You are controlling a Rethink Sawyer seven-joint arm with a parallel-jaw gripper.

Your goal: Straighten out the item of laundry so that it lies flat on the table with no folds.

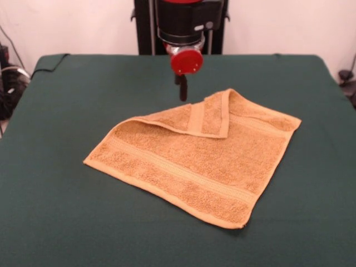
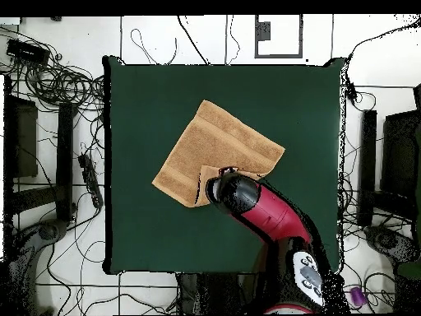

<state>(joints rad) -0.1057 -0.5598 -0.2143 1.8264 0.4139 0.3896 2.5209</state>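
Note:
The orange-tan towel (image 1: 194, 161) lies in the middle of the dark green table (image 1: 78, 89). Its far corner is folded over onto the towel as a triangular flap (image 1: 194, 118); the other corners lie flat. My gripper (image 1: 182, 89) hangs just above the table behind the folded edge, shows as one narrow dark stub, looks shut, and holds nothing. In the overhead view the towel (image 2: 215, 144) sits as a diamond on the table (image 2: 148, 99), with the flap (image 2: 202, 184) at its lower edge. The red arm's end (image 2: 234, 193) covers the gripper and part of the flap.
The black pedestal (image 1: 144, 28) stands behind the table's far edge. In the overhead view, cables (image 2: 57, 82) and dark equipment (image 2: 399, 156) lie on the floor around the table. Green cloth surrounds the towel on all sides.

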